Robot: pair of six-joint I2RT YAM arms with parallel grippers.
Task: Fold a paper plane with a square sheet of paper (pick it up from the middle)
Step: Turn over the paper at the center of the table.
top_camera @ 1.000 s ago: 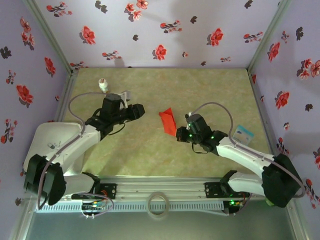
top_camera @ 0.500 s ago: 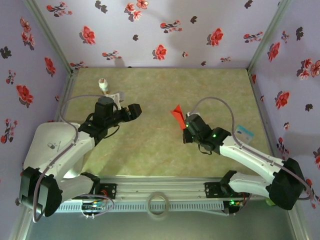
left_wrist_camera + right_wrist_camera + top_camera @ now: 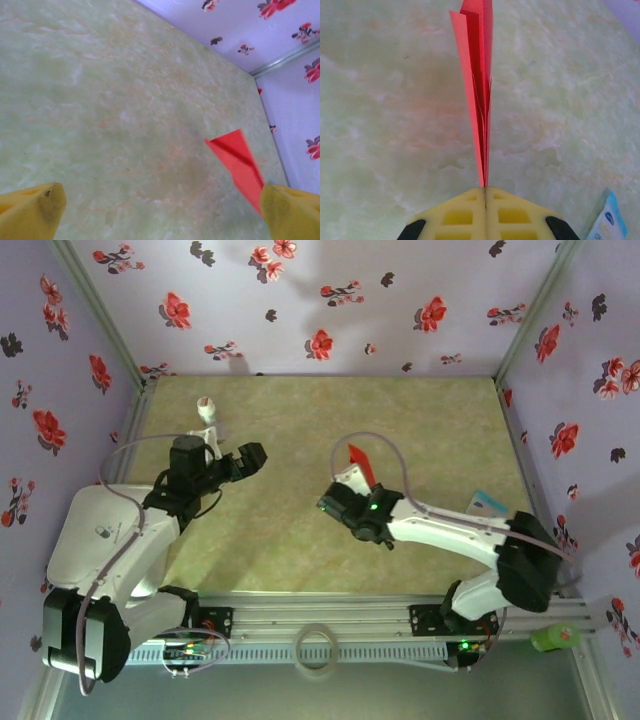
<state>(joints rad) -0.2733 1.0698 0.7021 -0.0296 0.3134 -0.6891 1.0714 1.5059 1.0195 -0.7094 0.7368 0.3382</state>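
While table (image 3: 290, 535) is lying open around, right gripper (image 3: 485, 189) is pinching the paper plane (image 3: 479, 75).
It is jutting straight ahead; left gripper (image 3: 250, 458) is gaping wide.

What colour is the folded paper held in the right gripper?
The paper plane is plain bright red; the right wrist view shows it best.

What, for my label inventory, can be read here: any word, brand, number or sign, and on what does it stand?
No text can be read.
teal-and-white card: blue oval logo, too blurred to read.
white bottle: too small to tell any label.
paper plane: plain red, unmarked.
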